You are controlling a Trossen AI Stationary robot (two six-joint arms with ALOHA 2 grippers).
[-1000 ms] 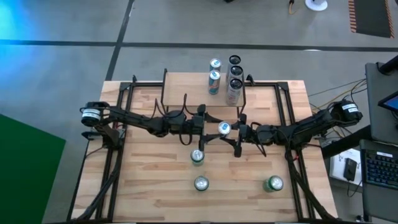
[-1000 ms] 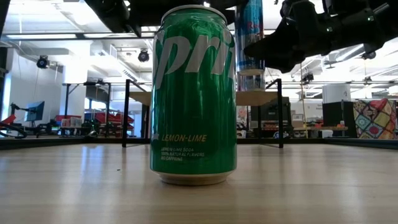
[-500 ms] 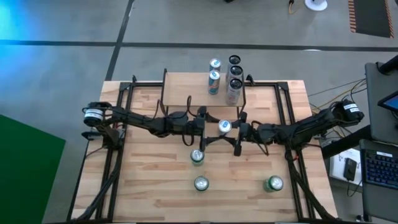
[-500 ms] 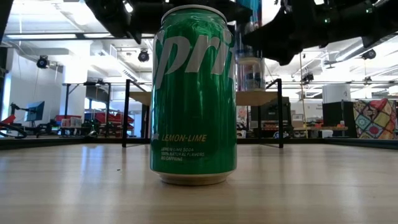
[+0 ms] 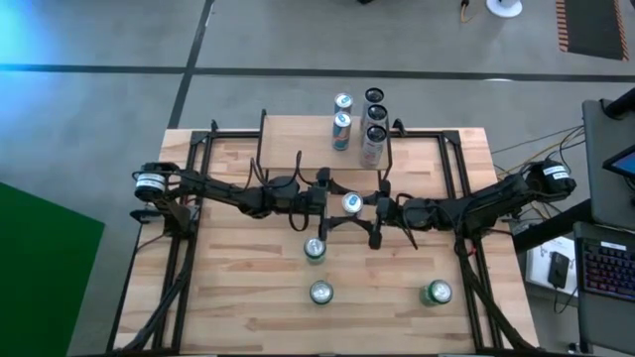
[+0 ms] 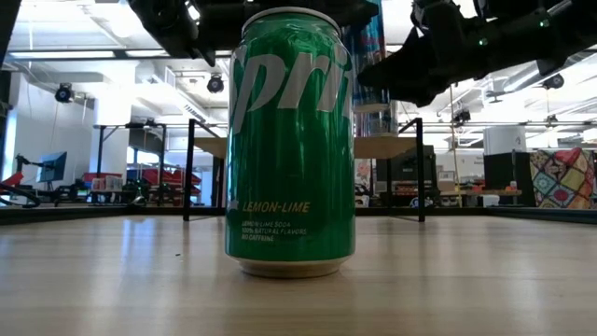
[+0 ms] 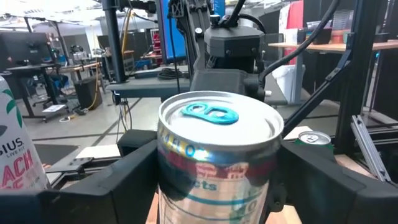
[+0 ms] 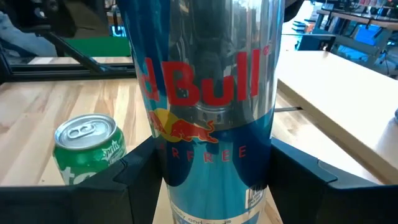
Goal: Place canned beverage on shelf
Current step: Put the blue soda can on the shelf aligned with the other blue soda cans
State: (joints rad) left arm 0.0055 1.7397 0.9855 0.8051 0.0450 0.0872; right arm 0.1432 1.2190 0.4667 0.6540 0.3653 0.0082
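Observation:
A blue and silver Red Bull can (image 5: 350, 203) is held upright above the table's middle, between my two grippers. My left gripper (image 5: 340, 203) reaches in from the table's left and my right gripper (image 5: 361, 206) from the right; only the right one is shut on the can. The can also shows in the left wrist view (image 7: 217, 162), the right wrist view (image 8: 208, 106) and the low view (image 6: 373, 37). The shelf (image 5: 298, 139), a light wood plank on black legs, stands at the far middle and carries several upright cans (image 5: 375, 134). My left gripper is closing on the can's upper wall (image 7: 171, 168), just under the rim, with its two fingers. The fingers come in level from the table's left. The can stands upright, lifted clear of the table. My right gripper pinches the can's body below the logo (image 8: 168, 155) between its two fingers. The fingers come in level from the table's right. The can is upright and clear of the table.
Three green Sprite cans stand on the table nearer the front: one just below the grippers (image 5: 315, 250), one at the front middle (image 5: 320, 293) that fills the low view (image 6: 292, 140), and one at the front right (image 5: 437, 293). Black frame rails run along both sides.
My right gripper has carried the can a little toward the table's left, in between the left gripper's fingers. The can has stayed upright and clear of the table.

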